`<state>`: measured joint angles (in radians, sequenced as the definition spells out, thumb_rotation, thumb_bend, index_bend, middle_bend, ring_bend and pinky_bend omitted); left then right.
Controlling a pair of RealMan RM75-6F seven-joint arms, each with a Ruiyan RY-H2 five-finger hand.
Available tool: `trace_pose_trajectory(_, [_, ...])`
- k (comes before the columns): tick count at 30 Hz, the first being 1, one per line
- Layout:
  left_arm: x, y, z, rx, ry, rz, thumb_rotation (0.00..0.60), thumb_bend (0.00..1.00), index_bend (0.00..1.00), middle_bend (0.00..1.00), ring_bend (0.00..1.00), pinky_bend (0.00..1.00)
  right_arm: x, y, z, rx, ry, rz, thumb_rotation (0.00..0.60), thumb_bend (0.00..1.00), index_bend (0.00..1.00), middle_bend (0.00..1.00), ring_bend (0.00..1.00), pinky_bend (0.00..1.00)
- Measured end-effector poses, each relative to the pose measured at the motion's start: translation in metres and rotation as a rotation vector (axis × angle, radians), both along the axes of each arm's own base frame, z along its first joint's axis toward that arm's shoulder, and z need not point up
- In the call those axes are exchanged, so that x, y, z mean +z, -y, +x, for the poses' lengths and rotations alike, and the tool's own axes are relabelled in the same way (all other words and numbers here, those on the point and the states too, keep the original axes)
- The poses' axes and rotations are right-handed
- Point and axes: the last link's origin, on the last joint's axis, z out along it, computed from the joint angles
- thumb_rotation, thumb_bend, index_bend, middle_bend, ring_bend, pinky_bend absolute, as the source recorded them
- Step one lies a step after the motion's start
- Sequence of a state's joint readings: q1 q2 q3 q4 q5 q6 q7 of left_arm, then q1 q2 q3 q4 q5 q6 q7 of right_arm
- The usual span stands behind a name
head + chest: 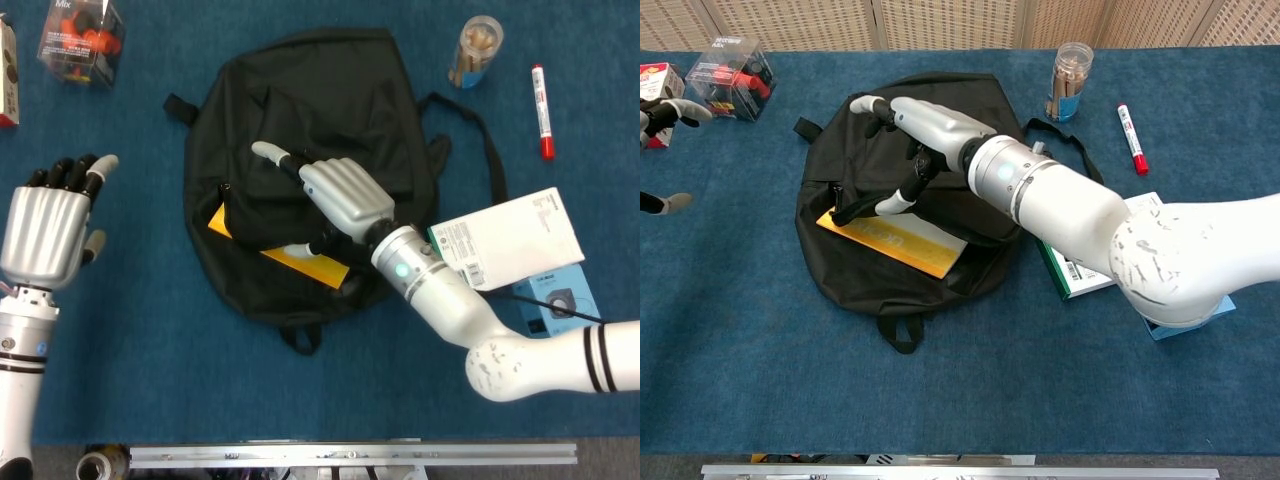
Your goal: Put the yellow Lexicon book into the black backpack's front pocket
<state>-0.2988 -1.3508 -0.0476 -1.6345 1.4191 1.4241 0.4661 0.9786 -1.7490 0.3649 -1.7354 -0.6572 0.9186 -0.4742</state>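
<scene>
The black backpack [330, 110] lies flat in the middle of the blue table. The yellow Lexicon book [305, 264] sits in its front pocket, mostly covered; only a yellow strip [890, 240] and one corner stick out. My right hand [338, 195] grips the pocket flap [255, 215], fingers stretched over the top and thumb underneath, holding the flap over the book. My left hand [45, 220] hovers off the bag to the left, open and holding nothing. The chest view shows only its fingertips [685, 108] at the left edge.
A white box [507, 243] and a blue box [560, 305] lie right of the bag, beside my right forearm. A clear jar [475, 48] and a red marker [541, 98] are at the back right. A clear box of red items [80, 35] is back left.
</scene>
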Motion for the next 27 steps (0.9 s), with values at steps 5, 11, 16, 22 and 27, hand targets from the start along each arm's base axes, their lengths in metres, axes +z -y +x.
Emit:
trace_pose_trajectory(5, [0.004,-0.001,-0.002,0.008,0.012,0.011,0.600,0.14,0.22,0.28,0.29,0.42,0.012,-0.003,-0.001,0.017,0.018,0.007,0.600,0.00,0.00,0.15,0.07,0.22])
trace_pose_trajectory(11, [0.010,-0.003,-0.002,0.011,0.022,0.026,0.600,0.14,0.22,0.28,0.28,0.42,0.027,-0.009,-0.002,0.041,0.045,0.033,0.600,0.00,0.00,0.14,0.06,0.20])
trace_pose_trajectory(16, [0.016,-0.003,-0.005,0.018,0.036,0.041,0.600,0.14,0.22,0.28,0.29,0.42,0.038,-0.008,-0.009,0.055,0.036,-0.011,0.600,0.00,0.00,0.16,0.06,0.20])
trace_pose_trajectory(22, [0.023,-0.002,-0.012,0.029,0.059,0.058,0.600,0.14,0.22,0.28,0.28,0.42,0.061,-0.003,-0.033,0.009,0.020,-0.143,0.600,0.19,0.10,0.28,0.15,0.25])
trace_pose_trajectory(27, [0.029,0.002,-0.021,0.035,0.074,0.074,0.600,0.14,0.22,0.28,0.29,0.42,0.090,-0.001,-0.074,-0.060,-0.040,-0.287,0.600,0.30,0.20,0.35,0.20,0.31])
